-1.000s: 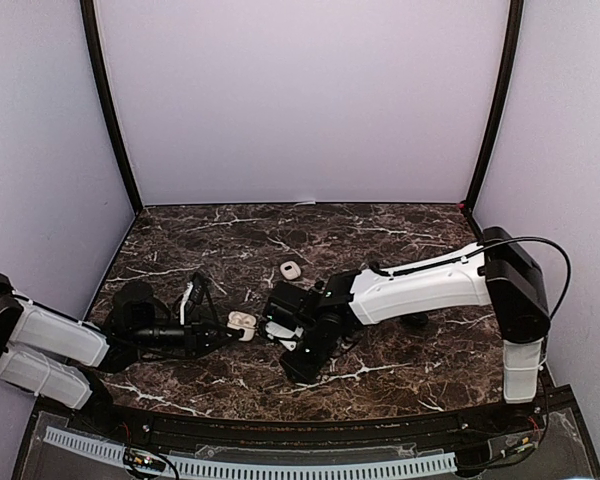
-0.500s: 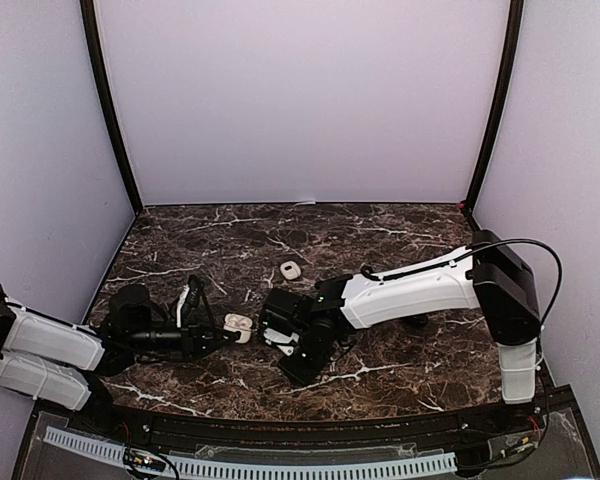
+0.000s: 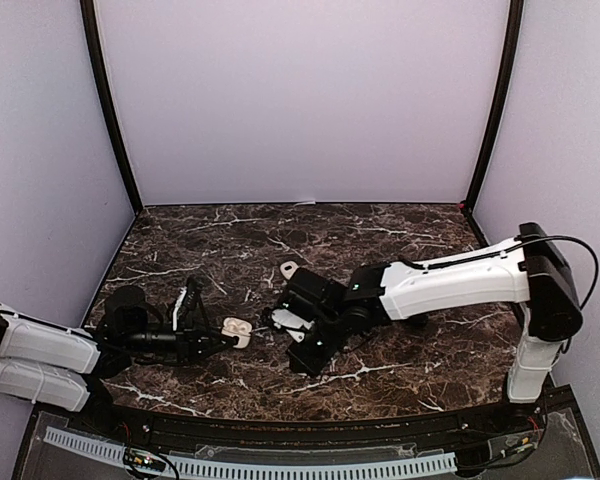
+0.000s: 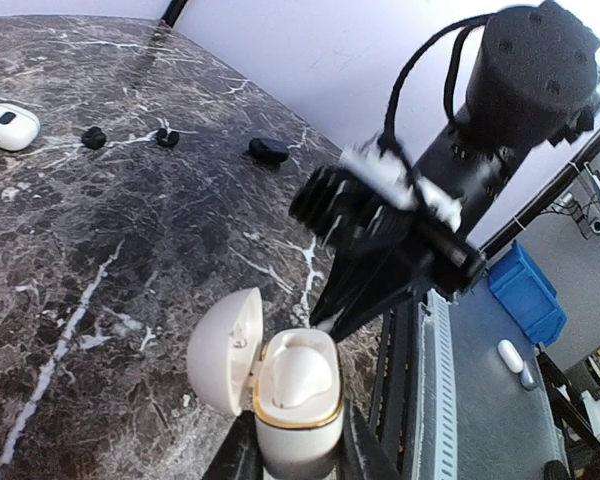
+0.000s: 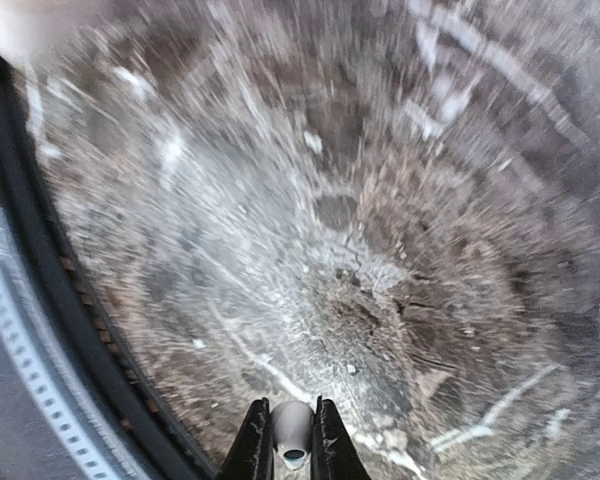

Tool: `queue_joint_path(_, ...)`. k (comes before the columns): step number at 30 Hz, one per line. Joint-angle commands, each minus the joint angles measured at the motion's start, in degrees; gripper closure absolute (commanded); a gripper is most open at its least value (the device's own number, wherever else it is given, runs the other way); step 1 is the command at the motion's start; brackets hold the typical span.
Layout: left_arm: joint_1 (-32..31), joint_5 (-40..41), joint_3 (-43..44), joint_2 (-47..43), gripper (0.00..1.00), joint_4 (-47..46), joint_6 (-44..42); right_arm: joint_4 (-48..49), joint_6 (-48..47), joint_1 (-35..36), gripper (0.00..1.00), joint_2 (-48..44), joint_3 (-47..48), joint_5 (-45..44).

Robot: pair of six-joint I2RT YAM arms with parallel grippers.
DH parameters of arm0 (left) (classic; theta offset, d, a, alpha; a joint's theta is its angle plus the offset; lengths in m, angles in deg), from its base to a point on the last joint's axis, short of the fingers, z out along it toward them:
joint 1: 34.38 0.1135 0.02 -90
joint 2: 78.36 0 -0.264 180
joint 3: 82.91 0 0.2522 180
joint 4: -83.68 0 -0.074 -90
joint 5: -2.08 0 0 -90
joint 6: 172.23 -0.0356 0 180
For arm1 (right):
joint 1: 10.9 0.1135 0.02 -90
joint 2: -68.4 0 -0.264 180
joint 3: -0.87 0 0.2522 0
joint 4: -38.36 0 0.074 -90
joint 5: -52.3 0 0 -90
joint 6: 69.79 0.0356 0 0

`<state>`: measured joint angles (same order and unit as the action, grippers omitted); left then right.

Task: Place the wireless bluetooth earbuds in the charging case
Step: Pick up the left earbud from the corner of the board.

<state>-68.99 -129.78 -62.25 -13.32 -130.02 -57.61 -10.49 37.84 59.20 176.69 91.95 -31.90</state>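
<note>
My left gripper (image 4: 295,445) is shut on the body of a white, gold-rimmed charging case (image 4: 295,395) and holds it upright with its lid (image 4: 223,350) swung open to the left. A white rounded shape lies in its well. From above, the case (image 3: 238,329) sits just left of my right gripper (image 3: 272,320). The right gripper (image 5: 292,445) is shut on a small white earbud (image 5: 292,432). In the left wrist view that earbud's tip (image 4: 325,322) hangs at the case's far right rim. Two black earbuds (image 4: 93,137) lie far back on the table.
A second white closed case (image 3: 289,269) lies on the marble behind the right gripper, seen also as a white pebble (image 4: 8,127). A black oval object (image 4: 268,150) rests nearby. The table's front rail (image 3: 250,465) runs close in front of both grippers.
The right gripper's fingers closed onto the white earbud. The right arm swung its elbow to the right and its wrist shifted slightly back. The left gripper and case barely moved.
</note>
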Motion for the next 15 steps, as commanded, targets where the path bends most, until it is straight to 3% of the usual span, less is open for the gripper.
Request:
queue_joint_path(1,0.08,-8.37,0.08,1.76,1.0,-5.23,-0.76,11.79,-1.65,-1.39,1.0,-9.45,-3.83,1.34)
queue_joint_path(6,-2.48,-8.94,0.78,2.9,1.0,-8.84,-1.62,23.45,-3.21,-1.46,1.0,-17.17,-10.38,1.84)
queue_joint_path(12,-8.86,-3.0,2.85,3.78,1.0,-11.41,-6.01,40.47,-3.2,-1.46,1.0,-24.7,-19.79,2.39)
queue_joint_path(15,-10.84,-0.12,3.0,4.64,1.0,-16.91,-6.11,52.48,-2.4,-1.51,1.0,-28.11,-25.69,3.73)
